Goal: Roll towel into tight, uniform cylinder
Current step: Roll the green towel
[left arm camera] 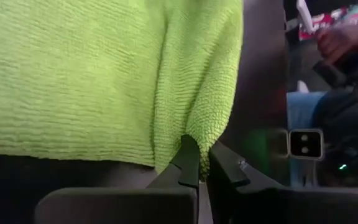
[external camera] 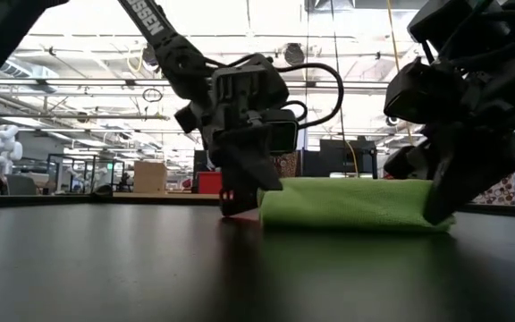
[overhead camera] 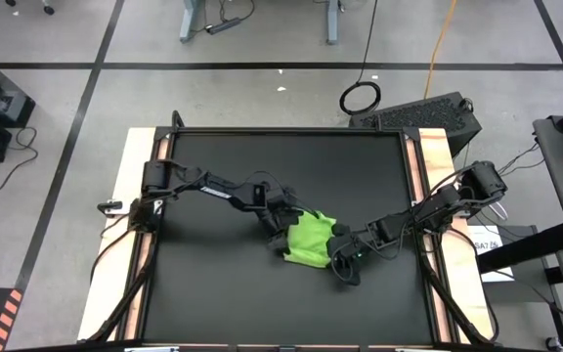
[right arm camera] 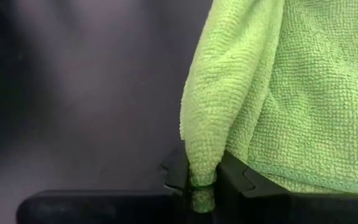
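Both grippers pinch the towel (overhead camera: 311, 239) on the black table (overhead camera: 213, 293): left gripper (left arm camera: 199, 163) and right gripper (right arm camera: 202, 177) clamp opposite edges.

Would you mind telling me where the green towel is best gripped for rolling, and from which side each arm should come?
Probably at its two opposite ends. The towel lies as a low, partly folded bundle, and its edges bunch into thin ridges that closed fingers can pinch. The left gripper is shut on one such ridge from the left end, and the right gripper is shut on another from the right end.
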Controlling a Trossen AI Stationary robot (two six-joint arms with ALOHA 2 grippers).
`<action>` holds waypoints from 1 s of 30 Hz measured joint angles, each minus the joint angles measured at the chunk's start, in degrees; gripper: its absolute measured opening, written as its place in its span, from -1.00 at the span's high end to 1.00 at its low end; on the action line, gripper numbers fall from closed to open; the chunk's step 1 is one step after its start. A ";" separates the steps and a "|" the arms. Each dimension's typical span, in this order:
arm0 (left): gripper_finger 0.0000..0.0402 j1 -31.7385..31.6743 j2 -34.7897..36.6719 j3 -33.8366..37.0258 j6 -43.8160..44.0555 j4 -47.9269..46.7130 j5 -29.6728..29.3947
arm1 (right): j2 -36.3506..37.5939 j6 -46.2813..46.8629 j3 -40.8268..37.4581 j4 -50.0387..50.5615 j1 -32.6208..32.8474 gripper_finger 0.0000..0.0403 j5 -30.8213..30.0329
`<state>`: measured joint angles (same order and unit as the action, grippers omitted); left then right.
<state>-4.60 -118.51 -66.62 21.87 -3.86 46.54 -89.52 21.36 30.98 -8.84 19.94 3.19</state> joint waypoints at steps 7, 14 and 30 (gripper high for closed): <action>0.95 0.00 -2.22 -0.14 4.28 0.33 0.31 | 0.00 -0.08 0.00 0.02 0.04 0.83 0.44; 0.96 -0.26 -2.28 -0.14 5.81 -0.61 -0.65 | 2.49 -2.38 -0.11 2.12 0.28 0.58 -2.27; 0.96 -0.13 -2.24 -0.14 6.38 -1.36 -4.57 | 16.59 -5.15 -0.09 13.20 5.42 -0.14 -13.93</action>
<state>-4.73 -120.75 -66.76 28.25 -5.21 41.97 -72.93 16.21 30.89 4.36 25.36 -10.74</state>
